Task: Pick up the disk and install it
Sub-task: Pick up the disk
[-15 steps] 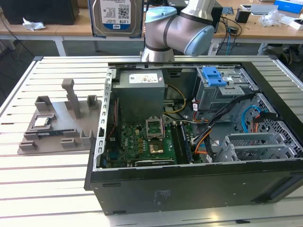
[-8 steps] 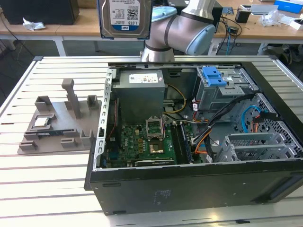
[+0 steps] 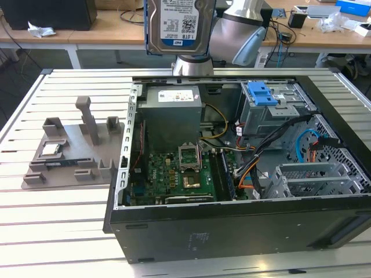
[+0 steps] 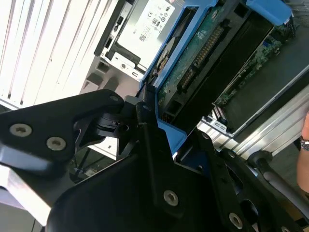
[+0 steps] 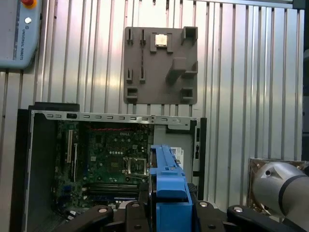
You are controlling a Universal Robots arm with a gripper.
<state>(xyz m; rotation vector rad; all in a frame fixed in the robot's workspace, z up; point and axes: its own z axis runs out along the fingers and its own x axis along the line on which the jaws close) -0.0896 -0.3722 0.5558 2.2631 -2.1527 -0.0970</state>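
The disk [image 3: 179, 26], a flat silver rectangular hard drive w/ white-and-blue label in a blue plastic carrier bracket, is held upright in the air, well above the far edge of the open black metal PC case [image 3: 232, 231], label side turned to the exterior cam. The black gripper [image 5: 169, 210] is clamped on the disk's blue bracket in both wrist views, w/ black fingers [image 4: 149, 140] pressed against it on either side. The case is laid on its side on the slatted aluminium table [image 3: 58, 231], green motherboard [image 3: 174, 174] exposed. The grey metal drive cage w/ blue latch [image 3: 264, 95] is set at the case's far side, toward the exterior view's right, apart from the disk. A grey plastic fixture tray [image 3: 75, 150] w/ a small square chip [image 3: 49, 149] is laid beside the case, on the exterior view's left.
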